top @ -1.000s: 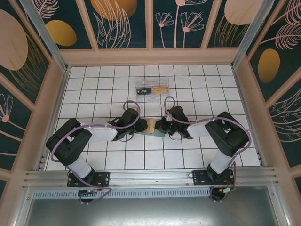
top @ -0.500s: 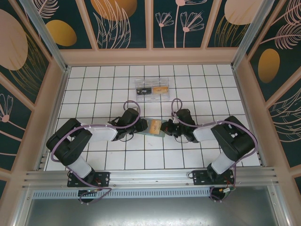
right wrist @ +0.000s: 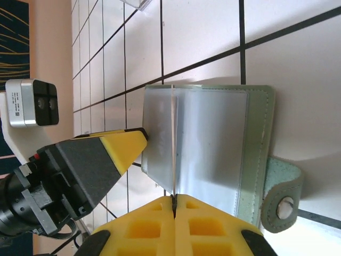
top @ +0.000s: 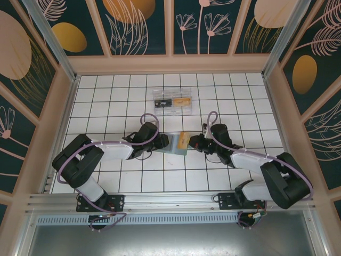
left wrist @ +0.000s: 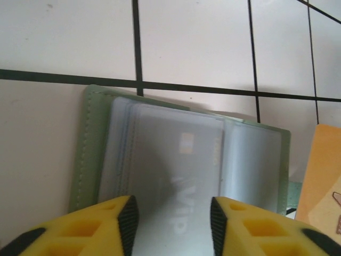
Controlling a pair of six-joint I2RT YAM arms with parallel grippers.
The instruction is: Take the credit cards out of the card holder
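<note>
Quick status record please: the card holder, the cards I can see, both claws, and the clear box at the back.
card holder: green, lying open on the tiles, strap unsnapped
tan card: tilted up at the holder's right-arm side
VIP card: inside a clear sleeve
left claw: jaws apart, over the sleeves
right claw: shut on the tan card's edge
clear box: at the back, apart from both claws, with dark and tan items inside

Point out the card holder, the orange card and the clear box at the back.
card holder [left wrist: 90, 149]: left wrist view, green left border.
orange card [top: 184, 141]: top view, middle of its face.
clear box [top: 172, 101]: top view, centre of its top.
</note>
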